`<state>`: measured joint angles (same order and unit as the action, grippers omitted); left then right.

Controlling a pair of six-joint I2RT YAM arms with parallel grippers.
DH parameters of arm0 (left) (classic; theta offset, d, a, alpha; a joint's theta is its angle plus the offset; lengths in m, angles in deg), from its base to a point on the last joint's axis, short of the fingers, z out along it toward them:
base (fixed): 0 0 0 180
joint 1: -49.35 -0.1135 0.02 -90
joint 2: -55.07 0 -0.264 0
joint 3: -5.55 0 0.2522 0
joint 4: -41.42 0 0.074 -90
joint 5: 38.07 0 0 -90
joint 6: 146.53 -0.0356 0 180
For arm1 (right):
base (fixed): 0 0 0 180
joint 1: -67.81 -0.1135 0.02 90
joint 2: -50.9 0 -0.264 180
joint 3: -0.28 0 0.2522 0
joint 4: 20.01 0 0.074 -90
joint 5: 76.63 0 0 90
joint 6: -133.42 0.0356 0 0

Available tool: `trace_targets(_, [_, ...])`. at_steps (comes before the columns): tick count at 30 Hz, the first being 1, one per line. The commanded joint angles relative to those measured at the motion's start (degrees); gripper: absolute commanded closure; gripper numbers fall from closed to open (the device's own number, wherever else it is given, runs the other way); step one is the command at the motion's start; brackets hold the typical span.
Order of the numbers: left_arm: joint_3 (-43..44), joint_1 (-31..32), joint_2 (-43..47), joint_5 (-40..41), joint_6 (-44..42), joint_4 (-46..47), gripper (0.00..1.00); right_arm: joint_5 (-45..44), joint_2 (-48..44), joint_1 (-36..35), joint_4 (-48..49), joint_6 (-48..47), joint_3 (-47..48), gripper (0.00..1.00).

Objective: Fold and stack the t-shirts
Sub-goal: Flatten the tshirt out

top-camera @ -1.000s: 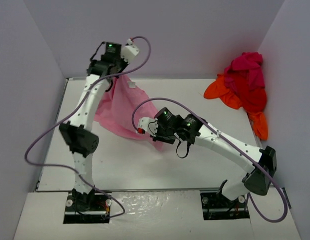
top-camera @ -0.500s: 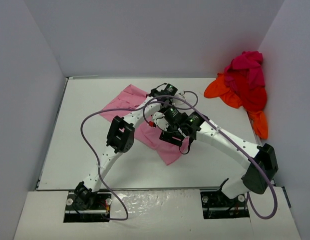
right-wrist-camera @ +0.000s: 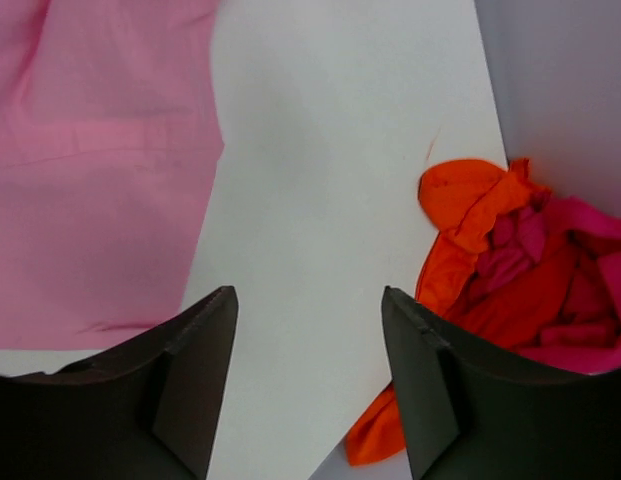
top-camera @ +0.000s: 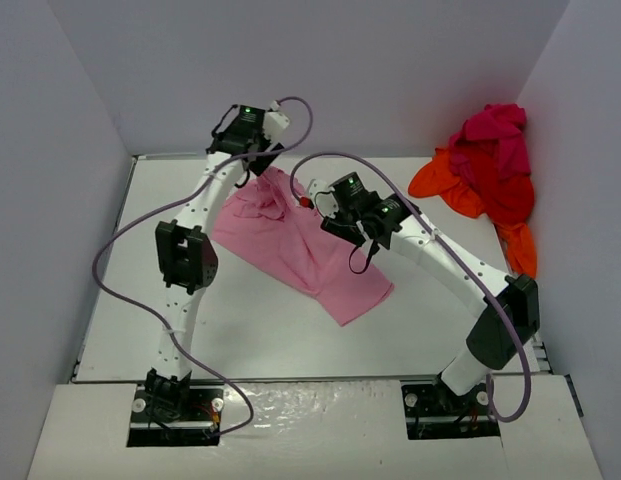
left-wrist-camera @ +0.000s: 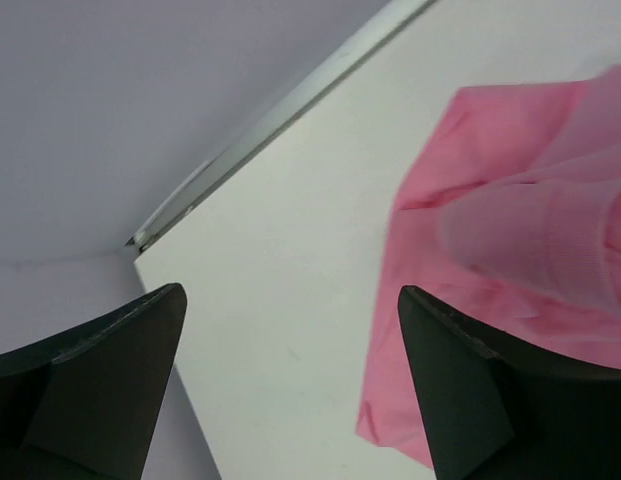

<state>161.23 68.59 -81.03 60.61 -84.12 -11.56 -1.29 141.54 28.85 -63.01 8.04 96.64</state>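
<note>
Pink t-shirt (top-camera: 300, 250) lies spread slantwise across the middle of the table (top-camera: 250, 330), bunched at its far-left end, apparently laid out for folding; left gripper (left-wrist-camera: 290, 300) and right gripper (right-wrist-camera: 308, 295) hover by its far edge, the left spread wide, the right half open, both empty; remaining t-shirts (top-camera: 490, 170) heaped far right.

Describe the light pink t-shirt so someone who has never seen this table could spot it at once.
Start at the white table between grey walls. Near its middle lies the light pink t-shirt, spread mostly flat on its own. The other shirts, orange, red and magenta, sit crumpled in one heap in the far right corner.
</note>
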Motion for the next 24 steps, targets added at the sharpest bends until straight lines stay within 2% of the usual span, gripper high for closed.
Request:
trace_targets(1, [-9.6, -6.1, 10.5, 1.0, 1.8, 3.2, 0.18, 0.3, 6.6, -0.7, 4.2, -1.0, 7.8, 0.48])
trace_targets(5, [-25.6, -8.0, 20.6, -1.9, -0.1, 10.8, 0.19, 1.3, 10.8, -2.6, 4.2, -0.8, 10.1, 0.62])
trace_targets(13, [-27.7, -8.2, 24.4, -6.1, 0.5, 5.2, 0.19, 1.8, 16.1, -9.8, 4.5, 1.9, 11.7, 0.60])
trace_targets(16, [-36.0, -8.2, 27.7, -7.8, -0.3, 6.5, 0.23, 2.7, 18.3, -10.5, 4.5, 2.1, 11.3, 0.62])
trace_targets(18, [-38.2, -8.2, 28.4, -8.7, -0.5, 6.1, 0.27, 2.4, 19.2, -10.4, 4.5, 2.0, 11.1, 0.68])
trace_targets(20, [-40.3, -8.2, 28.6, -9.5, -0.5, 5.2, 0.38, 2.1, 19.7, -10.3, 4.5, 1.7, 10.5, 0.76])
trace_targets(24, [-44.3, -8.2, 29.0, -11.2, -0.7, 4.9, 0.44, 2.1, 21.1, -9.6, 4.5, 1.7, 9.5, 0.77])
